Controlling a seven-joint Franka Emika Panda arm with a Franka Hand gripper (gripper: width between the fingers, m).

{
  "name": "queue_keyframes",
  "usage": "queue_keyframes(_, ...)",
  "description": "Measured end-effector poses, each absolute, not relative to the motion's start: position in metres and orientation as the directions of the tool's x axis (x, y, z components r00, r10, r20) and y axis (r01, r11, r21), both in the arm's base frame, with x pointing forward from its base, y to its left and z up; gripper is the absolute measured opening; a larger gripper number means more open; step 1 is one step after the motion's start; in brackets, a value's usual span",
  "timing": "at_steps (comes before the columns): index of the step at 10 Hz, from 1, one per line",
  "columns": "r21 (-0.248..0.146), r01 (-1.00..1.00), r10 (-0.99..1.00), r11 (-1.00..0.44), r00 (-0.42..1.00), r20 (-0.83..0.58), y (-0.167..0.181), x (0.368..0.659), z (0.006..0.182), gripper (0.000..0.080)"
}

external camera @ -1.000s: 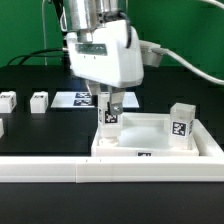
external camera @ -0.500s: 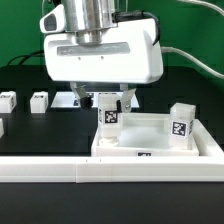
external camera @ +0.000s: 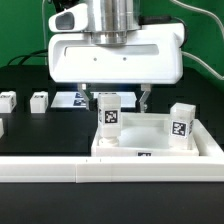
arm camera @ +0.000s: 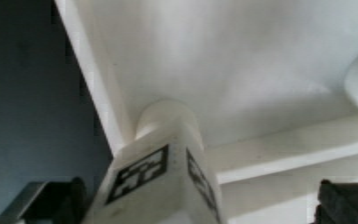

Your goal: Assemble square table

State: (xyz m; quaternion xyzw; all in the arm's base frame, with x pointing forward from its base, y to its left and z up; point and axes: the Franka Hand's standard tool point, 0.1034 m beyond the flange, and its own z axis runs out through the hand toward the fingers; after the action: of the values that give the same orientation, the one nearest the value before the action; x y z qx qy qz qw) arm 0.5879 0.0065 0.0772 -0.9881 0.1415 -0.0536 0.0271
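the jaws hang over the square table top [external camera: 160, 143] and stand wide, gripping nothing. one finger [external camera: 147, 98] shows as a dark tip off to the exterior view's right of an upright leg [external camera: 108, 118]. the other finger sits on the leg's opposite side, and neither touches it. that leg stands on end in the top's corner on the exterior view's left, its tag facing the camera. whether it is fully seated in the socket there i cannot tell.

in the wrist view the same leg [arm camera: 158, 175] rises between the two dark fingertips [arm camera: 51, 200], with a gap on each side and the white top [arm camera: 247, 80] behind it.

a second leg [external camera: 181, 126] stands upright at the top's corner on the exterior view's right. the top lies flat on the black desk [external camera: 40, 135], just behind the long white border rail [external camera: 60, 170]. a loose leg [external camera: 39, 100] and a further loose leg [external camera: 8, 100] lie well apart from the top, toward the exterior view's left, near the marker board [external camera: 70, 99].
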Motion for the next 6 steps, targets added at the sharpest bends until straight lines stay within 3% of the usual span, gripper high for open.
queue_keyframes(6, -0.014, 0.150, 0.147, -0.989, 0.982, 0.118, -0.015, 0.588, 0.078, 0.0649)
